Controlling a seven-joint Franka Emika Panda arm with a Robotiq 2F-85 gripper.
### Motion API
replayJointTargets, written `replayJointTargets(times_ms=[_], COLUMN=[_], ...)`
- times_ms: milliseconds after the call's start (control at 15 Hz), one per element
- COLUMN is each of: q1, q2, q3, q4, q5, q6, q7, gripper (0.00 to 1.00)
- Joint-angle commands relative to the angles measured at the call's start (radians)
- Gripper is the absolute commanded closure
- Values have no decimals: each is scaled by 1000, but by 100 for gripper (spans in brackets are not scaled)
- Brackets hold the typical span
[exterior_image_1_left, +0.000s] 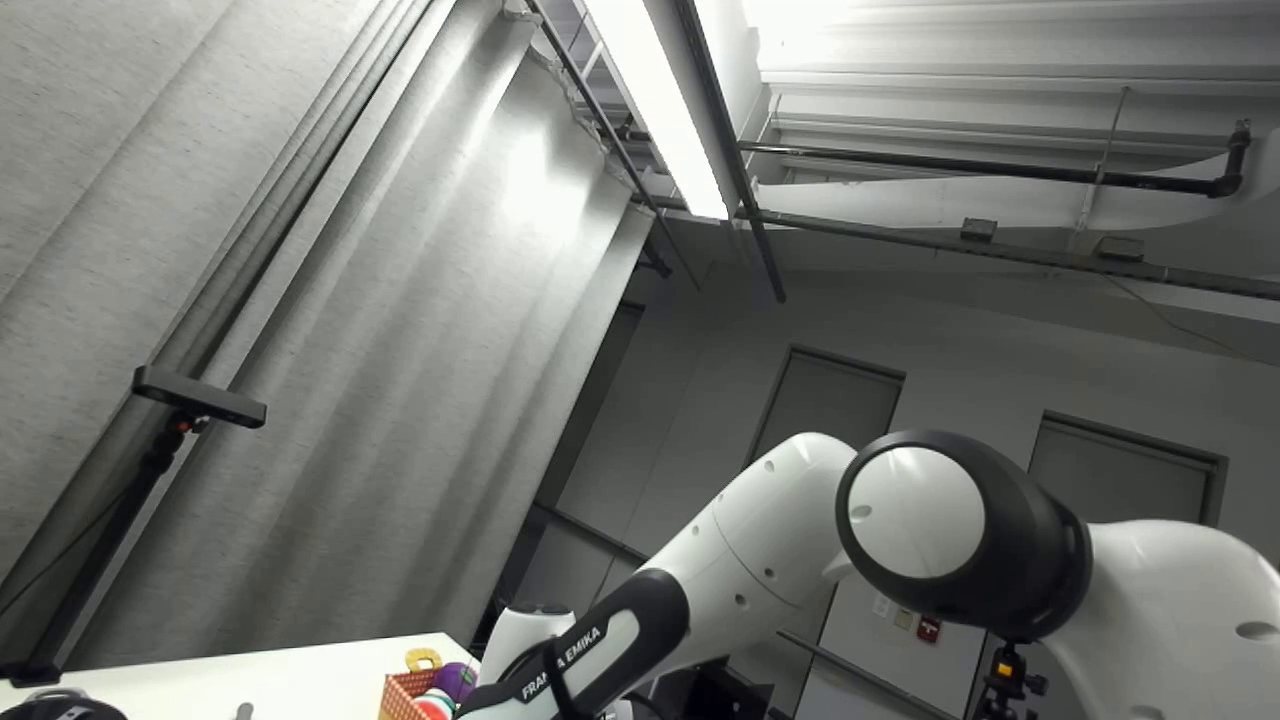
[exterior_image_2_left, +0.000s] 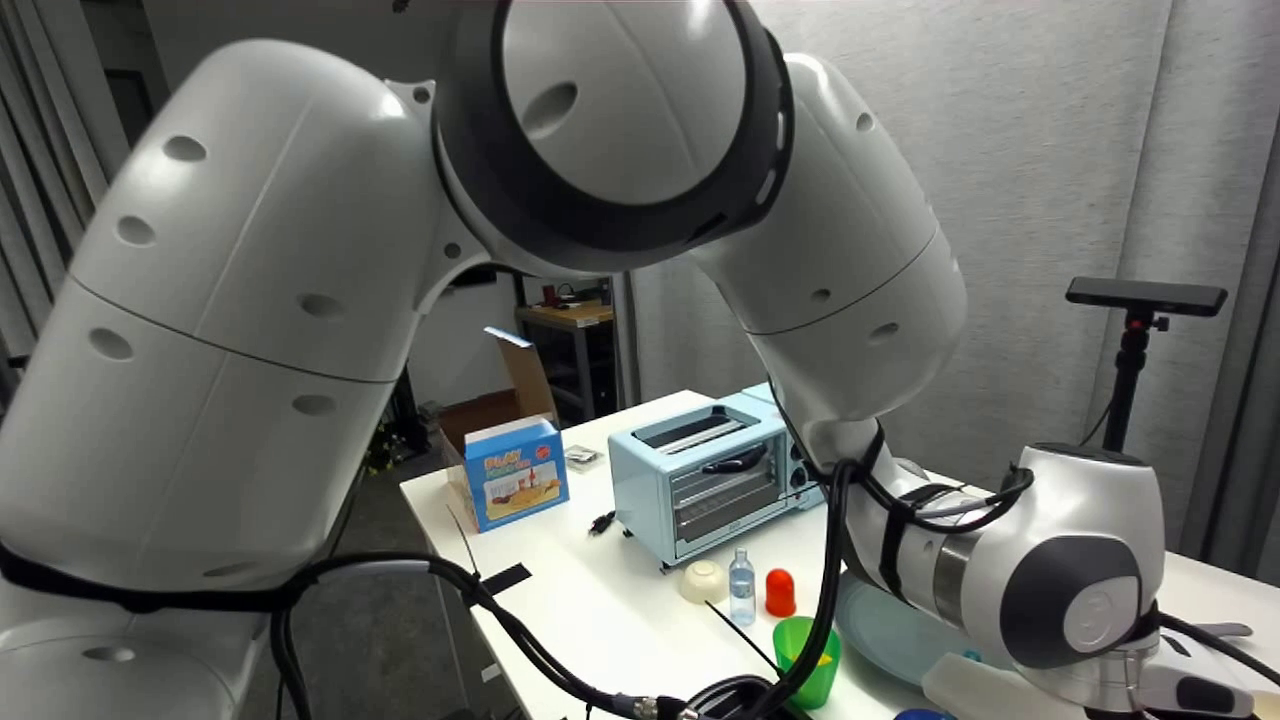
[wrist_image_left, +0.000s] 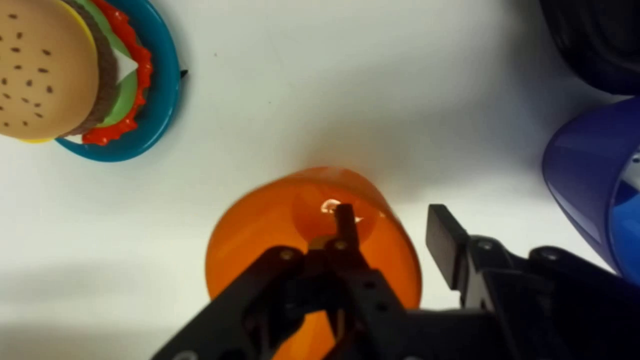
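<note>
Wrist view: claw (wrist_image_left: 392, 235) spread; one finger over the mouth of the orange cup (wrist_image_left: 255, 230), depth unclear, the other outside its wall, towards the purple cup (wrist_image_left: 575, 160). Toy burger (wrist_image_left: 47, 75) on teal plate (wrist_image_left: 167, 100), well apart. Advised for a wall grip: centre the rim between fingertips, squeeze gently, spare the purple cup.
In an exterior view: basket (exterior_image_1_left: 403, 695) on bench (exterior_image_1_left: 300, 665).
In an exterior view: green cup (exterior_image_2_left: 822, 682) near pale-blue plate (exterior_image_2_left: 895, 635). Orange cup not visible in both exterior views.

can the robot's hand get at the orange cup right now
Probably yes: in the wrist view the hand is open, its fingers apart either side of the rim of the orange cup, with nothing else visible between them.
</note>
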Motion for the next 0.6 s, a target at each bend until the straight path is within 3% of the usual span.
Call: replayJointTargets(times_ms=[0,200,533], q1=[-8,-6,8], q2=[-5,-16,-56], q3=[6,5,-7], q4=[-6,-10,-25], q5=[10,8,-7], q6=[25,24,12], q7=[14,15,29], gripper=[27,3,0])
